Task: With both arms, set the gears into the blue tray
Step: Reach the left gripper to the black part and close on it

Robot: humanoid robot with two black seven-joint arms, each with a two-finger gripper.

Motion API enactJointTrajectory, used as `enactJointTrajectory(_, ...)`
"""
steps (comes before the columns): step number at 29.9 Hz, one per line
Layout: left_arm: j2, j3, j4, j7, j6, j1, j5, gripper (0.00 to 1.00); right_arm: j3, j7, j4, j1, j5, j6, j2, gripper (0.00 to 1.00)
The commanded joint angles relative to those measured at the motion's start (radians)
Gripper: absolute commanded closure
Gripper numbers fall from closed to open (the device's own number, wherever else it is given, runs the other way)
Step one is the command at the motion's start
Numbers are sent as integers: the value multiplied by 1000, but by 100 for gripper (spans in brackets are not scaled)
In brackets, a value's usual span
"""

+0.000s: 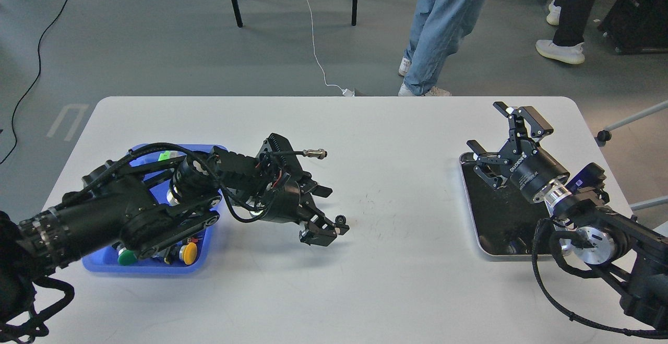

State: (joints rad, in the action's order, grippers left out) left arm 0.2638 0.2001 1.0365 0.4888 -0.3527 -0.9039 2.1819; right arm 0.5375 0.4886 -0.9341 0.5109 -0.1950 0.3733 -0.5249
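Note:
A small black toothed gear sits at the fingertips of my left gripper, which is open just above the white table near its middle. The blue tray lies at the left under my left arm, which hides most of it. It lies well to the left of the gear. My right gripper is open with nothing between its fingers. It hangs over the far left corner of the metal tray. No other gear shows.
The silver-rimmed metal tray with a black inside lies at the right, partly under my right arm. Green and yellow push-button switches lie in the blue tray. People's legs stand beyond the table's far edge.

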Motion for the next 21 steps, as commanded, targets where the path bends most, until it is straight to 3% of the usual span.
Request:
enactJointTrajectory(1, -52, -31, -79, 0, 17, -20, 0, 14, -1, 0, 0, 0, 0, 1, -7, 3)
enactJointTrajectory(14, -89, -88, -138, 0, 20, -21, 0, 37, 3, 0, 1, 0, 2, -1, -18, 3)
enactJointTrajectory(16, -90, -88, -142, 0, 20, -21, 0, 45, 3, 0, 1, 0, 2, -1, -18, 3)
enactJointTrajectory(21, -91, -90, -144, 0, 20, -20, 0, 75, 3, 0, 1, 0, 2, -2, -18, 3)
